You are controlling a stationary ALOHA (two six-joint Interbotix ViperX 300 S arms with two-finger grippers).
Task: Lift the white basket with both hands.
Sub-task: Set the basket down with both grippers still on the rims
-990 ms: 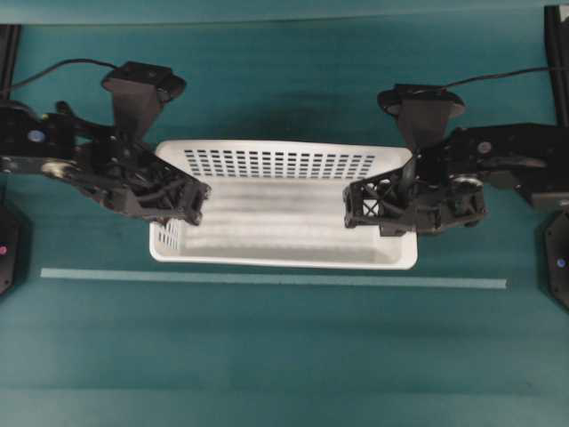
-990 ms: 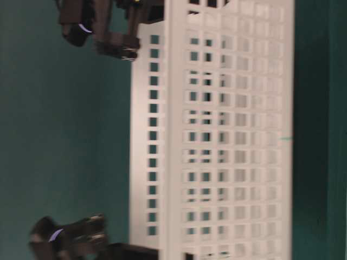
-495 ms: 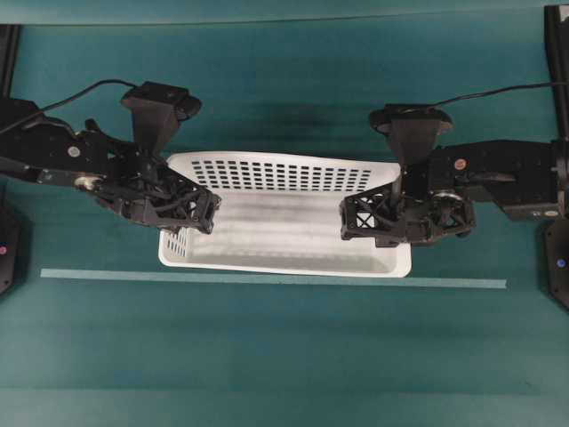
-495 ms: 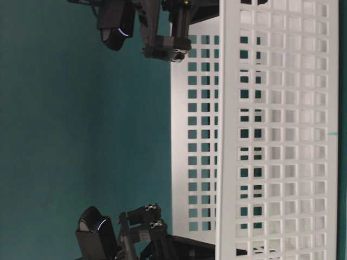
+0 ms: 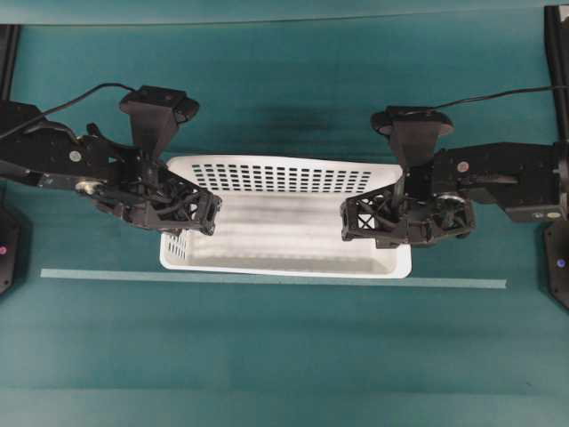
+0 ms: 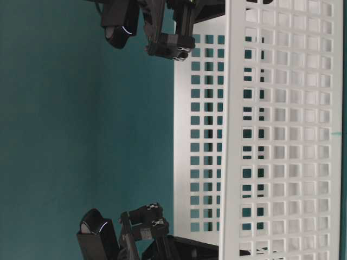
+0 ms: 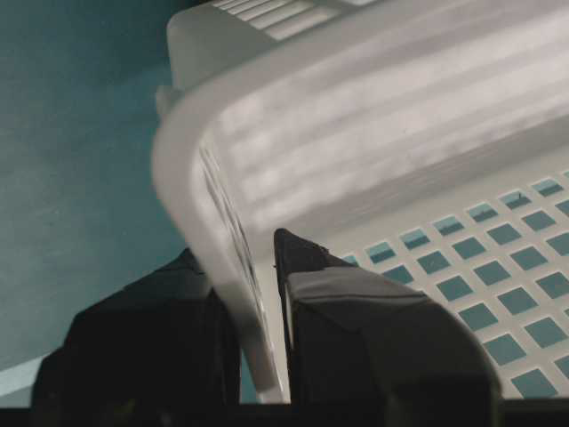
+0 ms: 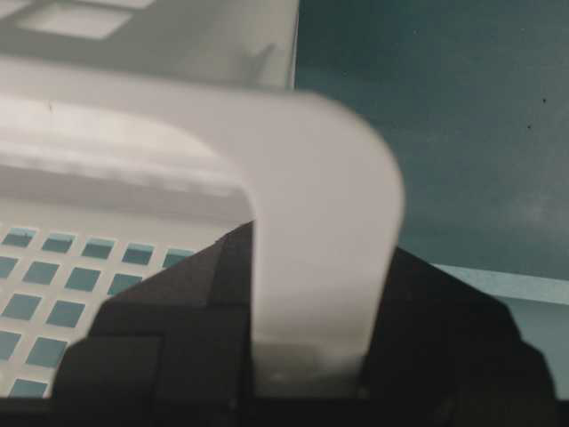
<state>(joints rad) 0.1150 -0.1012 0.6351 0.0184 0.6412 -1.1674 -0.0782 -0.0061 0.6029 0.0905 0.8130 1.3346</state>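
Observation:
The white basket (image 5: 284, 178) sits level at the table's middle, empty. My left gripper (image 5: 194, 213) is shut on the basket's left short rim, and my right gripper (image 5: 366, 222) is shut on the right short rim. In the left wrist view the rounded rim (image 7: 233, 258) runs between the two black fingers (image 7: 373, 338). The right wrist view shows the rim (image 8: 311, 222) clamped between its fingers (image 8: 178, 338). In the table-level view, which is turned on its side, the perforated long wall (image 6: 282, 135) fills the right half. I cannot tell whether the floor touches the table.
A pale tape strip (image 5: 267, 280) crosses the teal table just in front of the basket. Black arm bases stand at the left edge (image 5: 7, 245) and the right edge (image 5: 558, 262). Cables trail behind both wrist cameras.
Basket and both grippers have come down toward the table since a second ago, and the basket looks smaller from overhead. Since half a second ago it has barely shifted. Both grips hold.

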